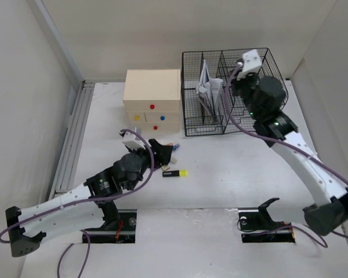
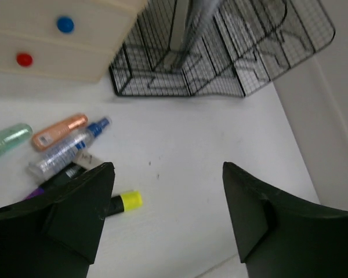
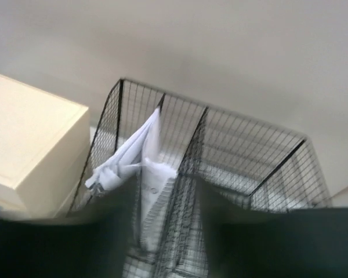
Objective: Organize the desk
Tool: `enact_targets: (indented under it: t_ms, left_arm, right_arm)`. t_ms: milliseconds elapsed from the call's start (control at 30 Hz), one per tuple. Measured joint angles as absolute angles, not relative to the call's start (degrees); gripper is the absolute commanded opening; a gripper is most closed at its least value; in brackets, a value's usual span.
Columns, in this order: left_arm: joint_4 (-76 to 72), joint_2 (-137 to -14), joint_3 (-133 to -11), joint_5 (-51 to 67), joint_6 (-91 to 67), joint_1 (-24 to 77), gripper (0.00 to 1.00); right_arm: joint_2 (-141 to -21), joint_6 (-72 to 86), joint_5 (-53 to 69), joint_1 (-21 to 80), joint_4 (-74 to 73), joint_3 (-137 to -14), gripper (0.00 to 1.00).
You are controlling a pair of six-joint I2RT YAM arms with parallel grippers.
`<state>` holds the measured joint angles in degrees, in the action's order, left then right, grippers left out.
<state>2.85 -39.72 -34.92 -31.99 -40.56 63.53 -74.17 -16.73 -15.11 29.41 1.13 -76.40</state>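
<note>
The desk (image 1: 238,174) is the white tabletop under both arms, with its metal rail (image 1: 69,139) along the left edge. On it, in front of the beige drawer box (image 1: 152,99), a small group of loose things lies close together: a highlighter with yellow cap (image 2: 127,201), a clear spray bottle with blue top (image 2: 66,149), an orange tube (image 2: 59,131) and a pale green bottle (image 2: 6,142). They are not sorted yet.

The left gripper (image 2: 165,214) hangs high above this group with its fingers (image 2: 75,208) spread wide and nothing between them; in its camera picture the highlighter is just beside the left finger. At the far right stands the black wire mesh organizer (image 1: 235,92), with white papers (image 3: 142,174) upright in its left compartment. The right gripper (image 3: 165,243) is above the organizer, its blurred fingers apart, and I see nothing held in it.

To my judgement the step in hand is picking up one of the loose items, most likely the highlighter. The next move needs the left gripper to go down with the fingers on both sides of the highlighter, without pushing the bottles beside it.
</note>
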Motion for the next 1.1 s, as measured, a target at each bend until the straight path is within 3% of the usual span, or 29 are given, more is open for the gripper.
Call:
enact_targets:
  t_ms: [67, 100, 133, 167, 200, 233, 267, 333, 367, 433, 467, 533, 767, 1100]
  left_arm:
    - [2.66, -39.72, -37.15, -33.61, -39.57, 61.28, 0.57]
    - [2.33, -39.72, -37.91, -34.11, -39.0, 59.81, 0.41]
    - [2.07, -39.88, -38.46, -34.48, -38.44, 58.24, 0.33]
    - [1.76, -40.18, -38.83, -34.52, -37.98, 56.42, 0.27]
    - [1.5, -40.69, -39.13, -34.06, -37.28, 54.02, 0.2]
    - [1.39, -41.21, -39.48, -33.5, -36.77, 51.53, 0.09]
    - [0.99, -41.98, -39.79, -32.42, -36.29, 49.15, 0.05]
    - [0.21, -44.03, -40.25, -28.97, -35.16, 43.57, 0.05]
    - [-0.23, -45.01, -40.32, -27.0, -34.81, 41.01, 0.22]
    - [-0.6, -46.61, -40.34, -22.7, -34.28, 35.68, 0.28]
    - [-0.84, -47.22, -40.34, -21.02, -34.39, 33.78, 0.33]
    - [-1.65, -48.27, -40.29, -17.34, -34.7, 29.58, 0.35]
    - [-10.9, -57.6, -40.25, -4.21, -37.67, 17.17, 0.34]
    - [-17.47, -74.02, -43.79, 4.27, -38.83, 17.15, 0.35]
  right_arm:
    - [-69.69, -16.05, -9.65, 27.2, -0.4, -76.36, 0.0]
    - [-67.9, -16.08, -6.72, 26.2, -1.37, -76.34, 0.0]
    - [-66.41, -15.92, -4.03, 25.54, -2.61, -76.31, 0.19]
    - [-65.25, -15.62, -0.89, 25.1, -3.95, -76.18, 0.52]
    - [-64.42, -15.16, 2.31, 24.73, -5.5, -76.12, 0.78]
    - [-63.96, -15.29, 5.65, 24.51, -7.05, -75.99, 0.97]
    - [-63.7, -15.18, 8.6, 24.23, -8.58, -75.77, 1.0]
    - [-63.48, -15.53, 16.01, 22.9, -11.25, -74.48, 1.0]
    - [-63.44, -15.22, 18.98, 22.06, -12.12, -73.28, 0.91]
    - [-63.07, -14.28, 24.47, 19.9, -13.06, -69.95, 0.56]
    - [-62.87, -13.5, 26.3, 18.61, -13.52, -68.31, 0.28]
    - [-62.72, -11.42, 28.32, 16.23, -14.96, -66.11, 0.14]
    - [-62.13, -7.6, 33.17, 13.5, -15.59, -65.32, 0.19]
    - [-61.87, -6.52, 35.0, 13.5, -15.88, -65.3, 0.21]
